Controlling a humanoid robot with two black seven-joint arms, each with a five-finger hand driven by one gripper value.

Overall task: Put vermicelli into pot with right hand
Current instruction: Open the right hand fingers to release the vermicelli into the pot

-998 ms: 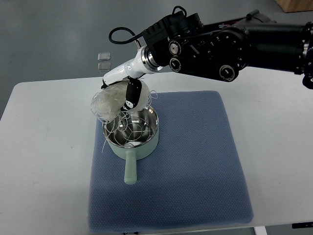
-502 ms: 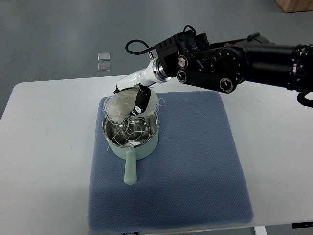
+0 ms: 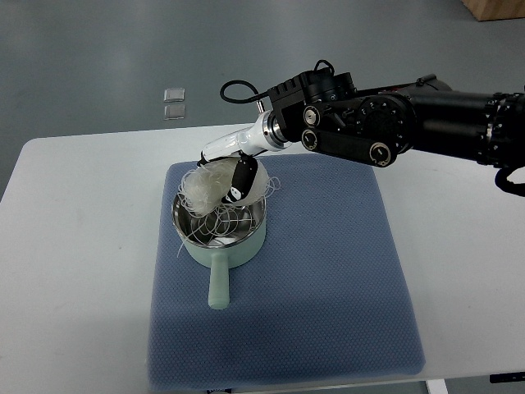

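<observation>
The job is at the putting-in step. The right hand (image 3: pixel 234 176) comes in from the right side on a big black arm and holds a pale, fluffy bundle of vermicelli (image 3: pixel 209 182) right above the far edge of the pot (image 3: pixel 220 226). The fingers (image 3: pixel 239 180) are starting to open around the bundle, so the hand is letting go of the vermicelli. Most of the bundle sits over the far rim of the pot, a bit toward the left. Thin white threads hang down from it into the shiny inside of the pot, and a few threads trail over the left rim and down the outside. The pot is light green with a short handle (image 3: pixel 217 287) that points toward the near side, and it stands on a blue mat (image 3: pixel 328 279) on the white surface (image 3: pixel 74 246). I think the next move is to finish opening the fingers so the bundle drops into the pot, then draw the hand away. The loose threads could catch on the rim or cling to the fingers, so the hand should open gently. The left hand is not in the picture.
</observation>
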